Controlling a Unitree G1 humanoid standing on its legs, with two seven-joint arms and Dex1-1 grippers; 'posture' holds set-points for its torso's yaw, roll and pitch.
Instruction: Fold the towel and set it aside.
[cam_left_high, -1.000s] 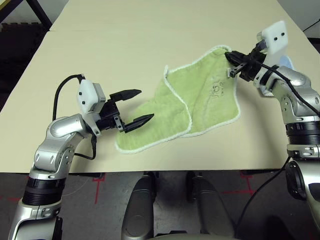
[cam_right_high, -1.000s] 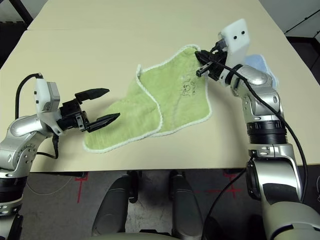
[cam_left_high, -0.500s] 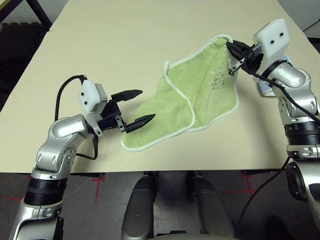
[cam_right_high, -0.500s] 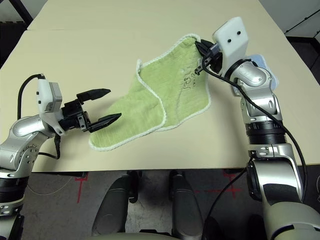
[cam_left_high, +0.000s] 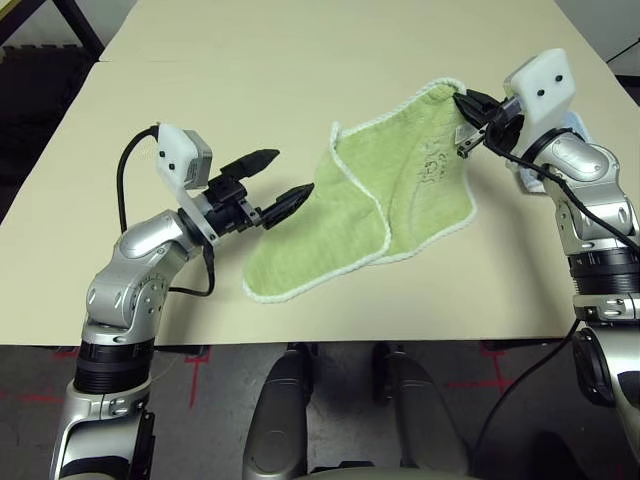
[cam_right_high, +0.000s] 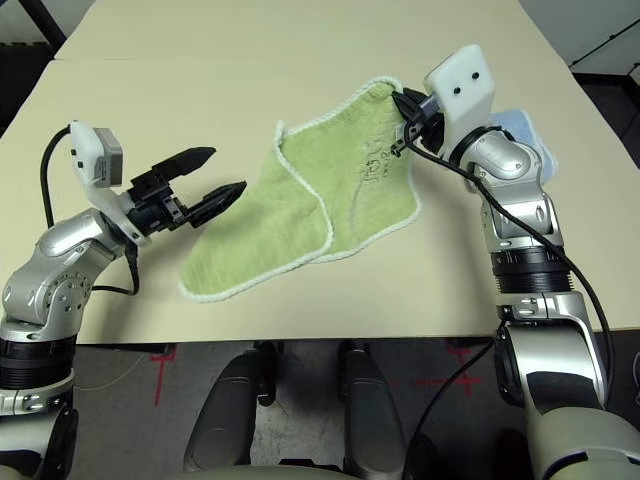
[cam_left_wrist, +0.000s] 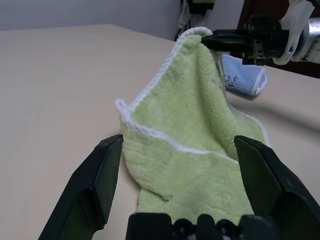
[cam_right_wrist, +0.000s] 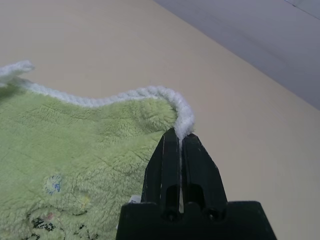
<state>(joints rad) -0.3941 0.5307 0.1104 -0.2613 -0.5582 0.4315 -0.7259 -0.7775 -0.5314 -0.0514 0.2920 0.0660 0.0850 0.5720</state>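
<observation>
Right gripper (cam_left_high: 468, 106), clamped on the towel (cam_left_high: 385, 195) corner at 2 o'clock, has lifted it; left gripper (cam_left_high: 275, 180), fingers apart, has moved away from the near edge

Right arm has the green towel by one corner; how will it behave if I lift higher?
Probably floppy: the towel drapes from the right gripper, its lower part folded over on the table. Likely light, since shut jaws hold it by the white edging alone. The terry pile probably drags rather than slides.

Bright, even light from overhead

Soft, short shadows lie under the arms on the worktop (cam_left_high: 300, 60); no glare; wrist views blur toward the background.
</observation>
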